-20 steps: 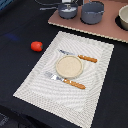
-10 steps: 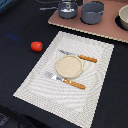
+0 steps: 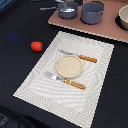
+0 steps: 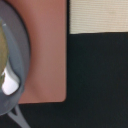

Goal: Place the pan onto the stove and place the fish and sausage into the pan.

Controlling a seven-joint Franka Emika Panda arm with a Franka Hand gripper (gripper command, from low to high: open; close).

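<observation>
The small blue-grey pan (image 3: 68, 9) stands on the pinkish-brown stove (image 3: 107, 29) at the exterior view's top, its thin dark handle pointing to that view's left. In the wrist view the pan's grey rim (image 4: 22, 55) fills one side over the stove board (image 4: 47, 50). A white lumpy piece, the fish (image 4: 9, 83), lies inside the pan against the rim. The red sausage (image 3: 36, 46) lies on the black table, left of the placement mat in the exterior view and well apart from the pan. No gripper fingers show in either view.
A larger grey pot (image 3: 92, 12) stands on the stove beside the pan, and a round dish (image 3: 123, 18) sits at the far right. The striped beige placemat (image 3: 35, 82) holds a tan plate (image 3: 68, 66) and two pieces of orange-handled cutlery (image 3: 88, 59).
</observation>
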